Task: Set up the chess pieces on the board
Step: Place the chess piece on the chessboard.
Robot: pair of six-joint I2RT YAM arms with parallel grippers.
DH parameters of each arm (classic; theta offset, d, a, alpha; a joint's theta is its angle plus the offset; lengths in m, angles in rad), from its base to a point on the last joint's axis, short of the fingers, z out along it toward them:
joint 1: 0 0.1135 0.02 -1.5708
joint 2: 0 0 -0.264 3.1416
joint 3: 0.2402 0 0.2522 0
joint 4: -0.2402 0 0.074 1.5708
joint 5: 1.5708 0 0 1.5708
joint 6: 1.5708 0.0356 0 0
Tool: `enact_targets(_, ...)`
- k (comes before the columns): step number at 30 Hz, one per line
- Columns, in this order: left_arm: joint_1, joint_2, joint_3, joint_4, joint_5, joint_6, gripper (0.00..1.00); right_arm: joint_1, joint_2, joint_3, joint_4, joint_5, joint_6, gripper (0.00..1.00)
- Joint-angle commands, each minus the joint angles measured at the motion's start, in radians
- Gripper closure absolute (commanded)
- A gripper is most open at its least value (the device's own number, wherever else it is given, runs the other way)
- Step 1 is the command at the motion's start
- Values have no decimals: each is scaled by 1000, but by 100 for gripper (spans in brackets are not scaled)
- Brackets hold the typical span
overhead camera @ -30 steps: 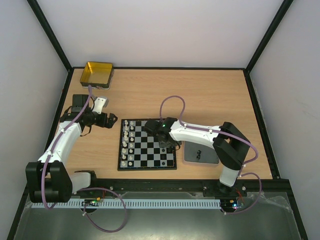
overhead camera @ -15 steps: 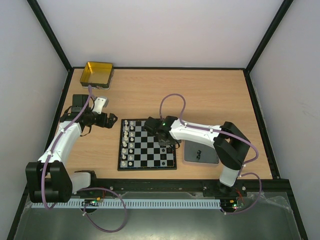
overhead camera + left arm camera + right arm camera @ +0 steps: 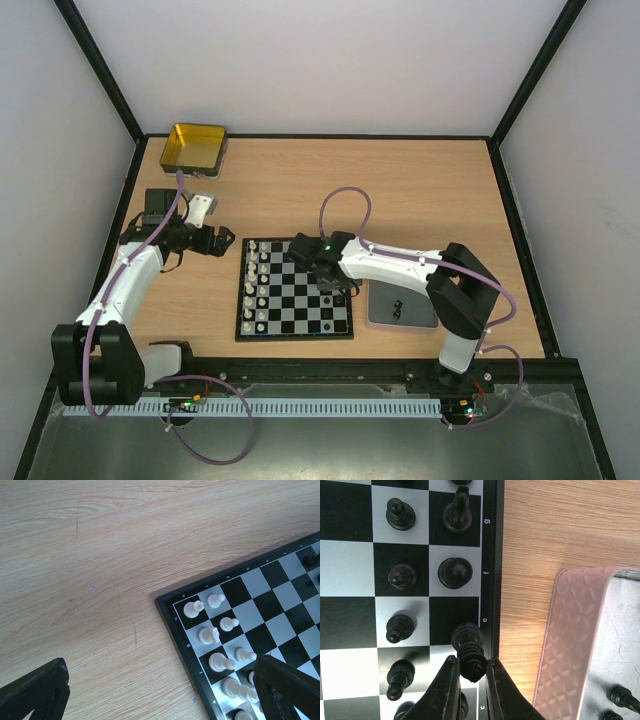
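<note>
The chequered board (image 3: 295,290) lies in the middle of the table. White chess pieces (image 3: 257,285) stand in two rows along its left side, and several show in the left wrist view (image 3: 209,635). Black pieces (image 3: 400,515) stand along the board's right edge. My right gripper (image 3: 471,661) is shut on the head of a tall black piece (image 3: 468,639), whose base is at an edge square of the board (image 3: 350,560). My left gripper (image 3: 159,659) is open over bare table beside the board's far left corner (image 3: 176,625), holding nothing.
A grey tray (image 3: 402,310) lies just right of the board; its pink rim (image 3: 572,630) and some black pieces (image 3: 620,697) inside show in the right wrist view. A gold tin (image 3: 193,147) stands at the far left corner. Black frame rails edge the table.
My right gripper has hardly moved at the board's right edge, still holding the black piece. The left arm has not moved.
</note>
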State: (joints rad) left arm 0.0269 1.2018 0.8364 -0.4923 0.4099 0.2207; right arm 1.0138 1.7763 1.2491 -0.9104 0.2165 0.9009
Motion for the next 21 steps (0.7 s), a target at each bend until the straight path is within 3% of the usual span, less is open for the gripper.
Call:
enact_targets(1,3,-11,10,-11,-1,5,0,-4,20,28,-1,20,-6,90)
enact_targets(21,4,-10,11,-11,1,6,0,-4,45,44,-4,20,-16,90)
